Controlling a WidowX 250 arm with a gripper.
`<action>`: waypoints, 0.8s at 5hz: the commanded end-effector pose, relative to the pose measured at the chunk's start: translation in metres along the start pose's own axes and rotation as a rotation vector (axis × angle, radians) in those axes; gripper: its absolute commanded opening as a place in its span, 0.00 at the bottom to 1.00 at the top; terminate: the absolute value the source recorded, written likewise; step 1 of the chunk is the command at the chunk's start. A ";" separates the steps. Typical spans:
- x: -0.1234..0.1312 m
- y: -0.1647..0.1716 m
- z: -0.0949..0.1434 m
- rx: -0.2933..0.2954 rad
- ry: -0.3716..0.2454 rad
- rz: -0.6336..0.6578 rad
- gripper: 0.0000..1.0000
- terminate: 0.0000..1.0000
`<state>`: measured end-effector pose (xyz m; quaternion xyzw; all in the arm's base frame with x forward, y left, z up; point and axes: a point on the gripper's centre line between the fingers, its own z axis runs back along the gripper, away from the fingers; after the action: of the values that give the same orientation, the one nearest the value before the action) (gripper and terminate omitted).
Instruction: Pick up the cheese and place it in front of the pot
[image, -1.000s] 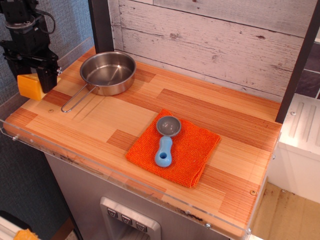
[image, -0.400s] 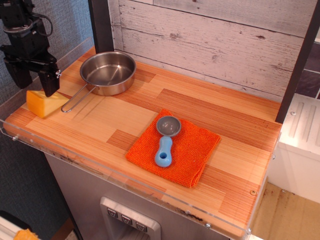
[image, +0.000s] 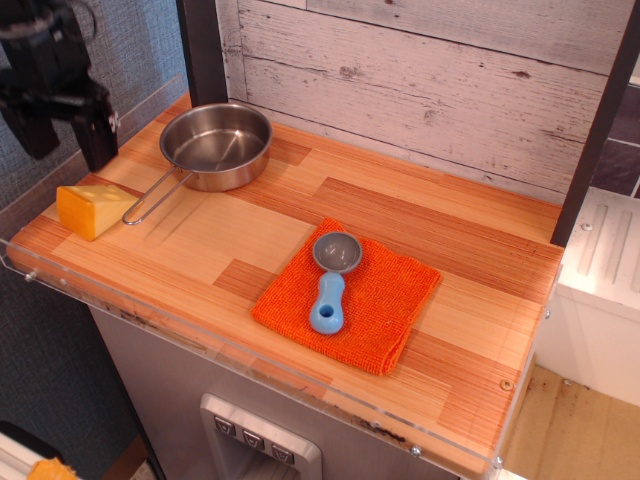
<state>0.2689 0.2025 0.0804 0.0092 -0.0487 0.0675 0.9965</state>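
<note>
Whitewashed plank wall stood behind the wooden table (image: 400, 230), striped in light and dark bands. Orange cloth (image: 385, 310) lay near the front edge, a grey-and-blue scoop (image: 332, 280) resting on it. Pot (image: 216, 143) sat at the back left, its wire handle running toward the cheese (image: 92, 209). Cheese sat flat on the table at the far left corner, just beside the handle's loop end. Black fingers (image: 62, 128) hung above it (motion-blurred), spread apart and holding nothing.
</note>
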 end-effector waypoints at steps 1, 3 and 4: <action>0.008 -0.037 0.031 -0.050 -0.054 0.014 1.00 0.00; 0.019 -0.053 0.023 -0.003 0.001 -0.115 1.00 0.00; 0.026 -0.052 0.023 0.016 0.000 -0.128 1.00 0.00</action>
<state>0.2965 0.1522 0.0913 0.0085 -0.0301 0.0083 0.9995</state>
